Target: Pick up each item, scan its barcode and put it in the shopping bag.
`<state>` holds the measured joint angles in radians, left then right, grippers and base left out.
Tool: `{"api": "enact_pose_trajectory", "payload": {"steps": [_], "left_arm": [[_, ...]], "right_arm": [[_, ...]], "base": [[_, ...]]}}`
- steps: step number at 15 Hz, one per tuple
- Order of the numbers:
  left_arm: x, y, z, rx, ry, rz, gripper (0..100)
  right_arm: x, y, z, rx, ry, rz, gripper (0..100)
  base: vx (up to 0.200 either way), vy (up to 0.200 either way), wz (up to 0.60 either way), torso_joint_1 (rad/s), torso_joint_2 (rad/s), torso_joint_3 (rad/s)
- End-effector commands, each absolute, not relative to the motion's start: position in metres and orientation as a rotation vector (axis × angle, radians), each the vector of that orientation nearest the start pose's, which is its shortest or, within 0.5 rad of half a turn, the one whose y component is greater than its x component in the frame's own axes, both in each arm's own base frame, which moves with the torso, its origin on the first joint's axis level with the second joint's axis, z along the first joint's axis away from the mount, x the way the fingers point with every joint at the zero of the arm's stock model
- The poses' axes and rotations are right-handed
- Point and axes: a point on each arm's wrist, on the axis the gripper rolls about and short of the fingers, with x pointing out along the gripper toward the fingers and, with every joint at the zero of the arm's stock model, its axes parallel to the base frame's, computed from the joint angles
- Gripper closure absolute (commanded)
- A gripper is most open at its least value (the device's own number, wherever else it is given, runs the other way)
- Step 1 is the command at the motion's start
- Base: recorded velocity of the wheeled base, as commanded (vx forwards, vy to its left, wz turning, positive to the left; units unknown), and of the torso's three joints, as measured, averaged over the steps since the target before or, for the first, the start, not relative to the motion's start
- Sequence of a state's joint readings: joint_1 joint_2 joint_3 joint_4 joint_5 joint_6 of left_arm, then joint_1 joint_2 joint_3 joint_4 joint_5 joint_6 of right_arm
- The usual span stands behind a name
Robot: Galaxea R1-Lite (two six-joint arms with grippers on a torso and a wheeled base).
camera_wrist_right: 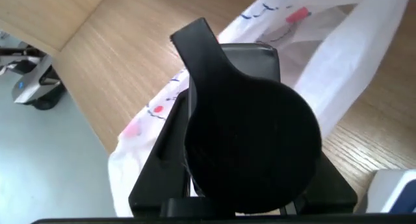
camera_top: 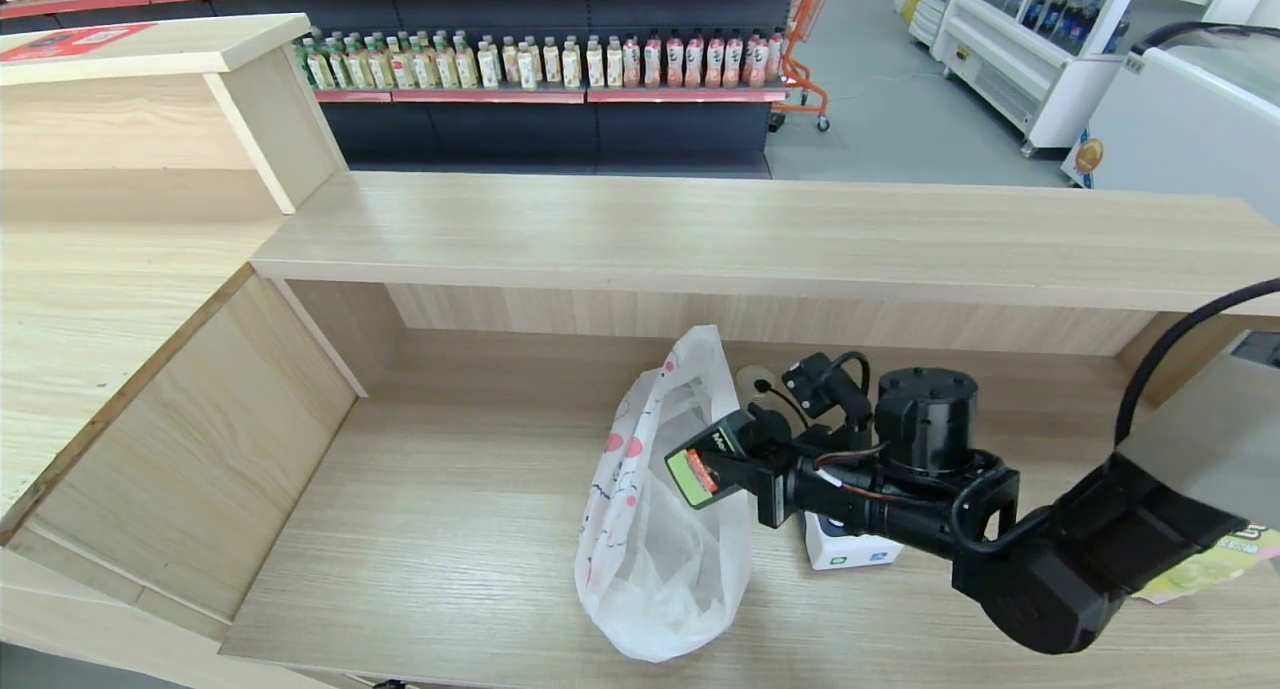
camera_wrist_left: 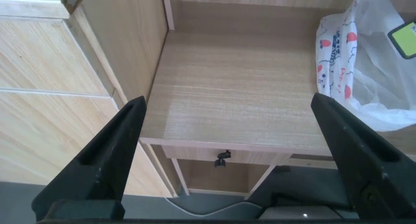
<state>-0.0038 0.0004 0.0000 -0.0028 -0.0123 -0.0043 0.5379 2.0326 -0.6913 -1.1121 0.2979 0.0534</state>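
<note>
My right gripper (camera_top: 738, 457) is shut on a dark box (camera_top: 697, 472) with a green and red end, held over the open mouth of the white patterned shopping bag (camera_top: 660, 549). The bag stands on the lower desk surface, and it appears again as the shopping bag (camera_wrist_right: 364, 42) below the dark box (camera_wrist_right: 260, 62) in the right wrist view. My left gripper (camera_wrist_left: 227, 152) hangs open and empty off the desk's front edge, to the left of the shopping bag (camera_wrist_left: 364, 68). The box's green corner (camera_wrist_left: 404, 37) peeks in above that bag.
A white box (camera_top: 850, 549) sits on the desk under my right arm, and a yellow-green packet (camera_top: 1210, 564) lies at the far right. A raised wooden counter (camera_top: 760, 239) runs along the back, with a side wall (camera_top: 200, 449) on the left. Bare desk lies left of the bag.
</note>
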Motion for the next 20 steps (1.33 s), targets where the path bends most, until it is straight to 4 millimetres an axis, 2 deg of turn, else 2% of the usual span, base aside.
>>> {"api": "enact_pose_trajectory", "payload": {"steps": [1,5,8,12,13,16,18,20], "left_arm": [[-0.023,0.0,0.076,-0.005,-0.003,-0.015,0],[-0.023,0.0,0.076,-0.005,-0.001,-0.017,0],[-0.023,0.0,0.076,-0.005,-0.001,-0.017,0],[-0.023,0.0,0.076,-0.005,-0.001,-0.015,0],[-0.023,0.0,0.076,-0.005,-0.001,-0.015,0],[-0.023,0.0,0.076,-0.005,-0.003,-0.015,0],[-0.023,0.0,0.076,-0.005,-0.001,-0.015,0],[-0.023,0.0,0.076,-0.005,-0.001,-0.015,0]], "right_arm": [[0.297,0.18,0.063,0.013,0.317,0.807,100],[0.294,0.173,0.036,0.005,0.386,0.789,100],[0.299,0.178,0.026,-0.011,0.34,0.8,100],[0.297,0.176,0.014,-0.05,0.312,0.818,100],[0.296,0.176,0.013,-0.049,0.313,0.818,0],[0.297,0.177,0.02,-0.037,0.293,0.834,0],[0.296,0.173,0.045,-0.018,0.232,0.832,0],[0.291,0.167,0.084,0.02,0.138,0.831,0]], "base": [[0.0,0.0,0.0,0.0,0.0,0.0],[0.0,0.0,0.0,0.0,0.0,0.0],[0.0,0.0,0.0,0.0,0.0,0.0],[0.0,0.0,0.0,0.0,0.0,0.0],[0.0,0.0,0.0,0.0,0.0,0.0],[0.0,0.0,0.0,0.0,0.0,0.0],[0.0,0.0,0.0,0.0,0.0,0.0],[0.0,0.0,0.0,0.0,0.0,0.0]]}}
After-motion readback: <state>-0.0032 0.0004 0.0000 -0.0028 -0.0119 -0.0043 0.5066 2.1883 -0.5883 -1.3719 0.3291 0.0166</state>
